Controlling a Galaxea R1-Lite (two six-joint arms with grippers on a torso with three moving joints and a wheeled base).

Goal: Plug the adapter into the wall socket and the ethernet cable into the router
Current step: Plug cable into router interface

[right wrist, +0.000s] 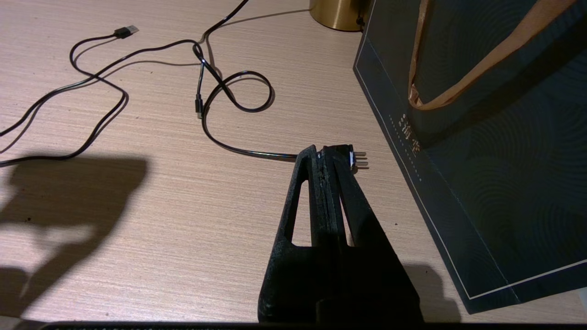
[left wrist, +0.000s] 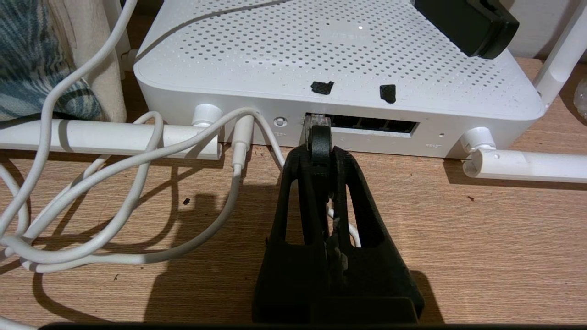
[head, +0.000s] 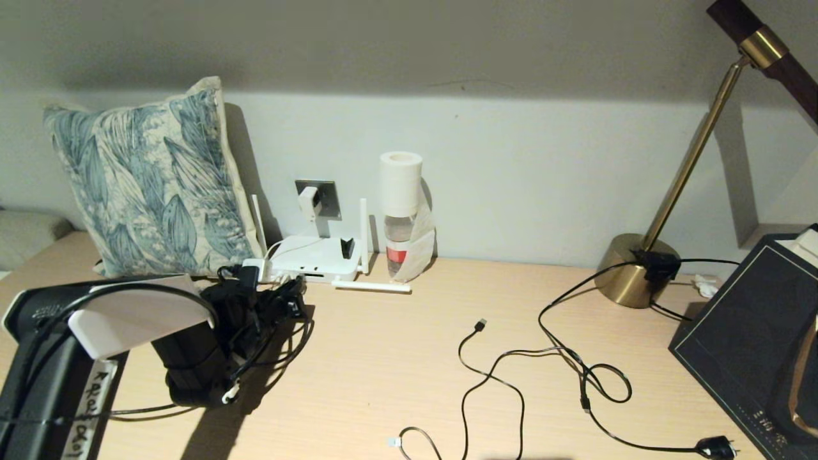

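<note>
The ethernet cable (left wrist: 319, 137), clamped at its clear connector by the left hand (left wrist: 316, 153), points lengthwise into the leftmost port of the router (left wrist: 339, 59) on the table (left wrist: 458, 238), straight ahead; right hand (right wrist: 326, 158), shut and empty, sits far away

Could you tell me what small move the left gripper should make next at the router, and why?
Probably a short, straight push toward the router. The left gripper is shut on the ethernet cable, and its clear connector sits at the mouth of the leftmost port, apparently not fully in. The adapter is already on the wall socket, so seating the connector looks like what remains.
</note>
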